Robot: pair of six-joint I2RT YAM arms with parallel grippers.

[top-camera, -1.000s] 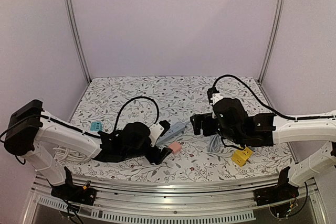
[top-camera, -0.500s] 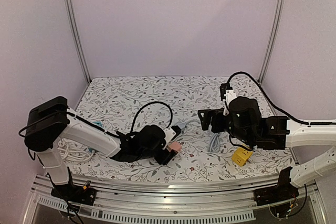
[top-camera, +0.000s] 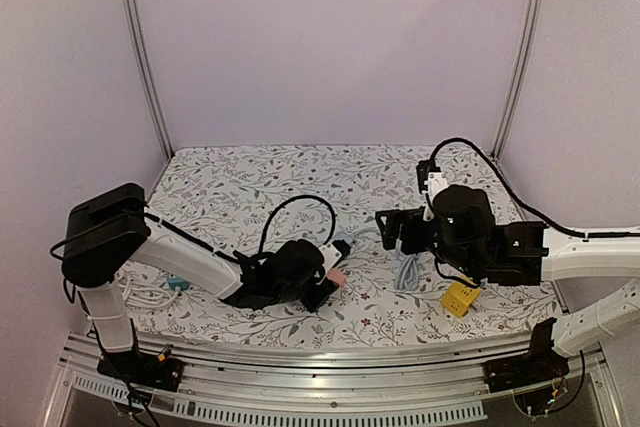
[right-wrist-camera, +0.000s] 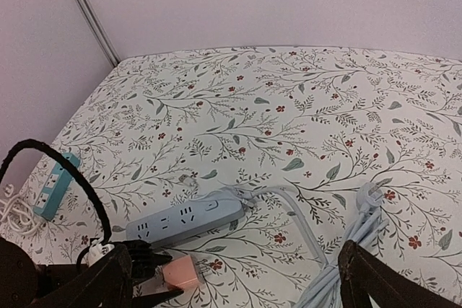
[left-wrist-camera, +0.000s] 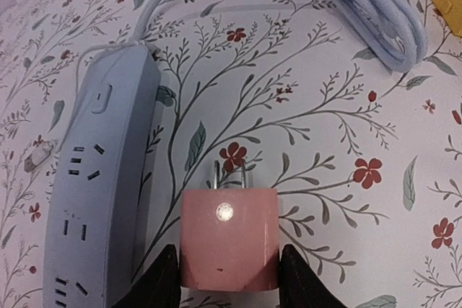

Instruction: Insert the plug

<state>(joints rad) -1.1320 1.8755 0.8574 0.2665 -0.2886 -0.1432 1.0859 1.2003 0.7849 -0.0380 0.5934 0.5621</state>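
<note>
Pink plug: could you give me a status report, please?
Left gripper shut on pink plug, prongs forward. Right gripper open, empty. Power strip alongside, sockets clear.

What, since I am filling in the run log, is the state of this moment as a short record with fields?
plug: pink plug flat on the table, prongs pointing away from the left wrist camera, not inserted
power strip: blue-grey power strip beside the plug, sockets up, not touching it
left jaws: closed against both sides of the pink plug
right jaws: open, holding nothing
other: yellow adapter, coiled white cable
</note>
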